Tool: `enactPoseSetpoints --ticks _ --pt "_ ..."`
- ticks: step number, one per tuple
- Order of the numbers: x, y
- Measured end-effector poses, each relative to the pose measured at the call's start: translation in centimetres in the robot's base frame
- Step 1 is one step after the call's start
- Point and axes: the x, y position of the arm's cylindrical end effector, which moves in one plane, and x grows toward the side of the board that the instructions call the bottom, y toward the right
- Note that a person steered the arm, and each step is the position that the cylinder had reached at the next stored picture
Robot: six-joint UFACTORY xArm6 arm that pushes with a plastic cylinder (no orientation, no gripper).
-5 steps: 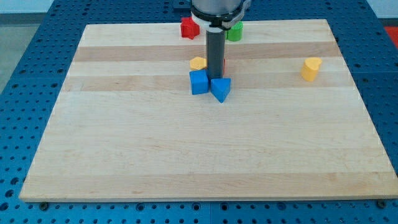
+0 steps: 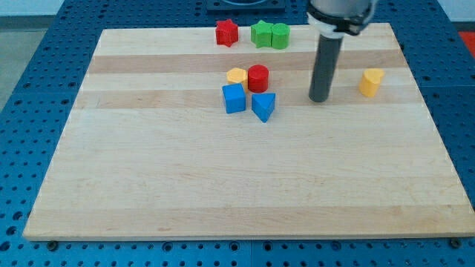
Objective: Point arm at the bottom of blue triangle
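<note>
Blue triangle (image 2: 263, 105), a smooth wedge on pale wood-grain board (image 2: 223, 185), my tip (image 2: 320, 99) apart at the view's right, gripperless.

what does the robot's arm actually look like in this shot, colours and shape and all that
My arm ends in a straight, dark grey cylindrical rod; my tip is blunt and plain. Above it sits a wider light grey housing with a dark band, cut off by the view's top. No cables or markings show.
</note>
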Motion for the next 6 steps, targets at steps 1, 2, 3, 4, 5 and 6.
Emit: enactPoseSetpoints --ticks 1,2,3,4,5,6 --pt "3.6 0.0" --pt "5.6 -3.8" --pt "5.7 -6.9" --pt "5.7 -8.6" --pt "5.5 -9.7" --pt "4.8 -10.5"
